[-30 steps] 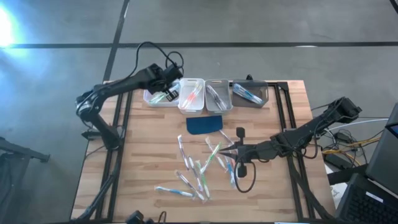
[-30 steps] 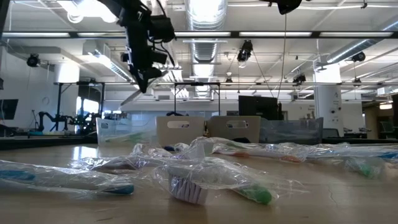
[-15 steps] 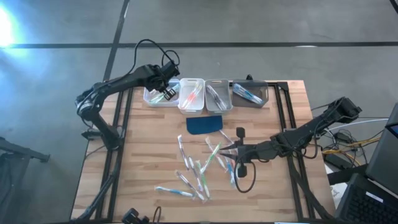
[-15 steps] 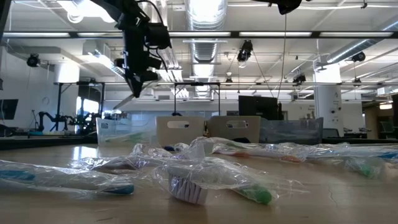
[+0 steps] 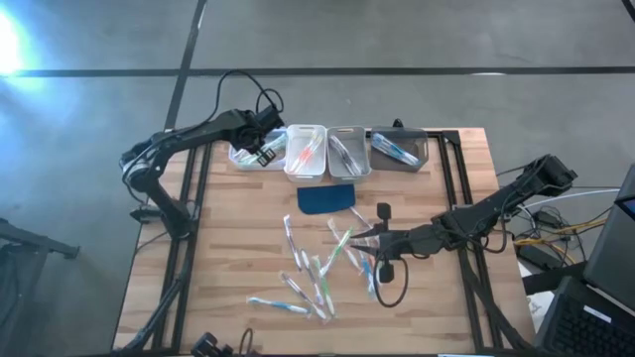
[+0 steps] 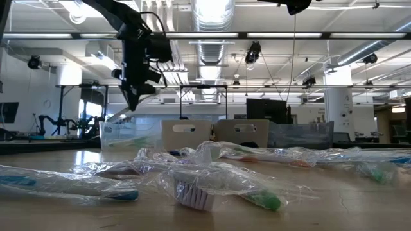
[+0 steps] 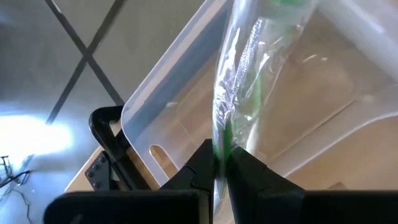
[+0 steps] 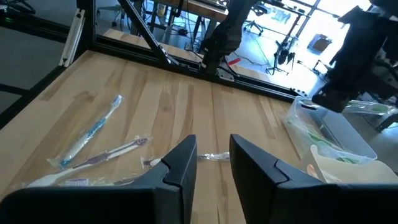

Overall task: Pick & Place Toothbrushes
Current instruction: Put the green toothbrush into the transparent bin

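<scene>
Left gripper (image 7: 221, 165) shifted over bin (image 7: 186, 93), wrapped toothbrush (image 7: 239, 93) between fingers.

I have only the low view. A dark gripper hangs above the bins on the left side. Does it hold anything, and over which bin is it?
Observer: The left gripper is shut on a green wrapped toothbrush.
Operator: And the bin?
Observer: Seen from above, it is over the leftmost clear bin of the four in the row.
Operator: Where is the other arm? I do not see it.
Observer: The right gripper is well above the right edge of the loose toothbrushes, fingers apart, not closed on any of them.
</scene>
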Motion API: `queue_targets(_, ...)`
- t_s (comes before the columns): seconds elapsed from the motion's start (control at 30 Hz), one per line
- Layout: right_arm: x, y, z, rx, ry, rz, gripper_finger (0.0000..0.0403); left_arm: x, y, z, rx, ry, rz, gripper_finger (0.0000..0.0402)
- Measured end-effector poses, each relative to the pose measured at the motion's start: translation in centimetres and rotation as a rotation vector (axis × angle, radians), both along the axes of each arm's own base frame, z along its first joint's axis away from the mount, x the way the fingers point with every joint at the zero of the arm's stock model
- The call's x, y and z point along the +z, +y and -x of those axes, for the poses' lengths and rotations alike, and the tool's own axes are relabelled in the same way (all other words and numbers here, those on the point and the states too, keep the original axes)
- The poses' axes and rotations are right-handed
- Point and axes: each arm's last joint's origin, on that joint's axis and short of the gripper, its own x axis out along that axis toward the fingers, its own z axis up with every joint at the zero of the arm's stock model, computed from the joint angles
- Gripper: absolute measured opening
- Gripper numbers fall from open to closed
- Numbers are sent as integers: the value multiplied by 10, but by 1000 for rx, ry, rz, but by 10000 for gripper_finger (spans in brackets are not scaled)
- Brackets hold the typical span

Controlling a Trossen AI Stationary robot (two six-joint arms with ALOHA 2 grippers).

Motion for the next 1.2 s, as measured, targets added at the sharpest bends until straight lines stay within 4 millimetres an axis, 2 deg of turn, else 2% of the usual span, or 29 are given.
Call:
queue_targets(0.4,0,0,0,1,0,3,54,-12,13,3,19,-43,-21,26)
queue_targets(0.73,-1,0,0,0,11,8,28,-54,26,-12,-3,73,79,26)
queue_targets(1.07,-2,-1,0,-2,19,10,41,-81,36,-24,-1,134,126,26)
queue_targets(1.2,-2,-1,0,-2,19,10,48,-83,37,-25,0,137,128,32)
